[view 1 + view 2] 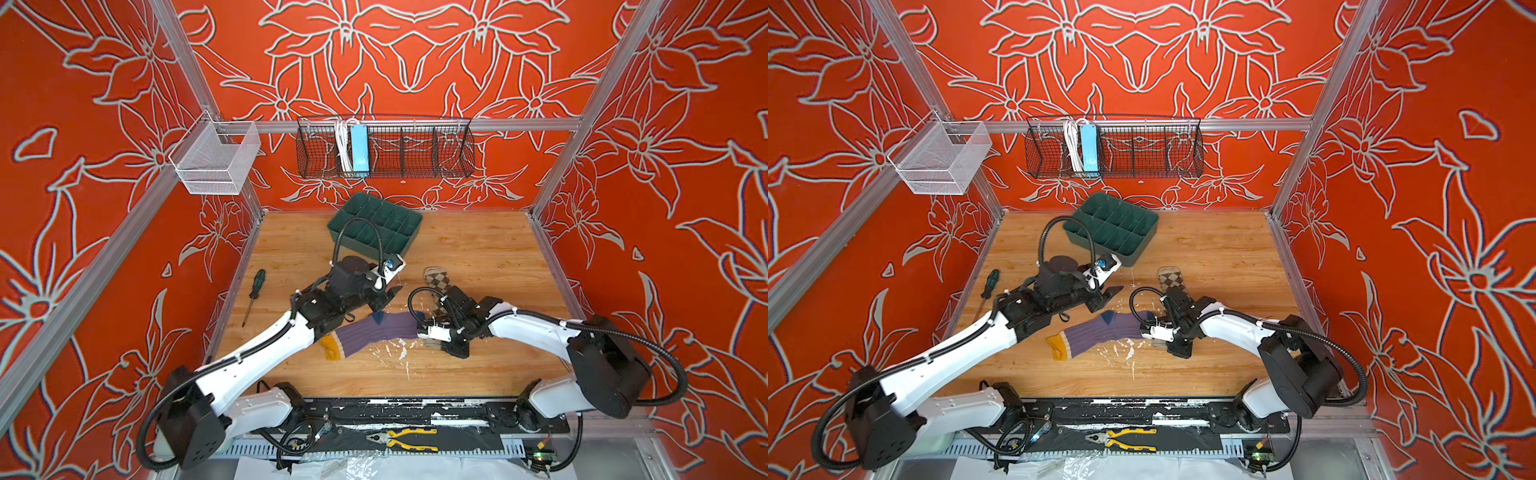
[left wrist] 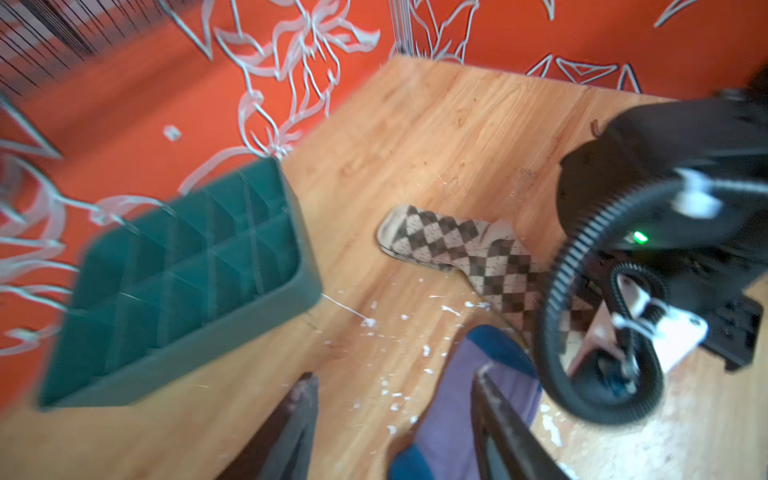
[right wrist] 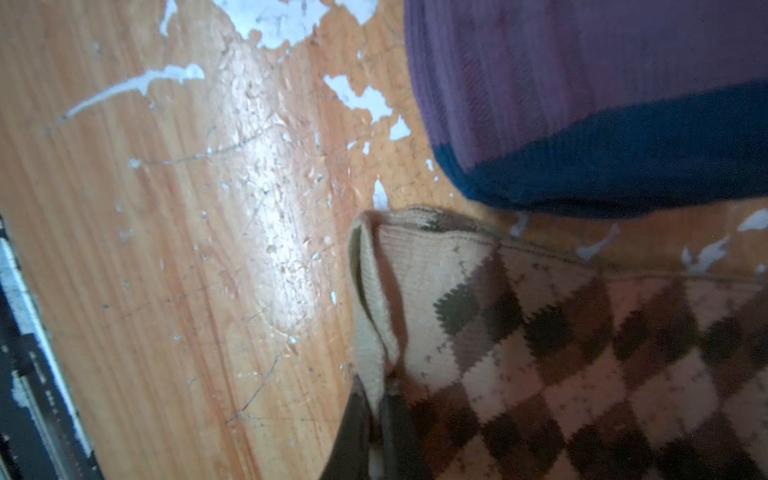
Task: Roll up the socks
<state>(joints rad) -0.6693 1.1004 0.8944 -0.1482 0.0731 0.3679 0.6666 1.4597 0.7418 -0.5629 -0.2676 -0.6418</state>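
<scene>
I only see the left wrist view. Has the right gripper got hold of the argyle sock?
Observer: Yes. In the right wrist view the right gripper is shut on the beige edge of the argyle sock.
Operator: Where does the purple one's toe point?
Observer: In both top views the purple sock lies flat, with its blue toe toward the right.
Operator: Anything else lying around that I can't see?
Observer: A screwdriver lies far off to the left, apart from both socks.
</scene>
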